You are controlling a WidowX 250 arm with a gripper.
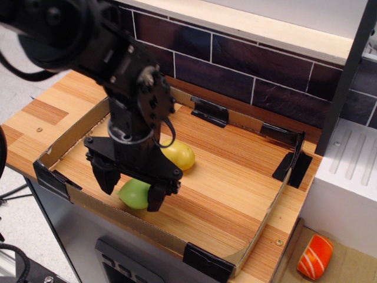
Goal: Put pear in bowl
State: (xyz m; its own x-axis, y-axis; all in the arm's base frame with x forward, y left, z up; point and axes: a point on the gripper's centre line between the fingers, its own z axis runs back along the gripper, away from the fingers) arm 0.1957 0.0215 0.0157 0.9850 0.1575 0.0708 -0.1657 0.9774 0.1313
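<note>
- Your black gripper (134, 191) is spreading its jaws wide, straddling the small light-green toy pear (135, 193).
- That pear is lying on the wooden tray floor (224, 194), beside the yellow egg-shaped fruit (179, 155).

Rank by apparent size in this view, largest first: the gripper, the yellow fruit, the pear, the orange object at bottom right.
1. Gripper, clearly largest.
2. Yellow fruit and orange object: look about alike, and only the fruit is partly hidden.
3. Pear: shows smallest, but the fingers cover part of it.

Pear (133, 193), smooth and light green, lies on the wood between my spread fingers; my arm hides the bowl.
</note>
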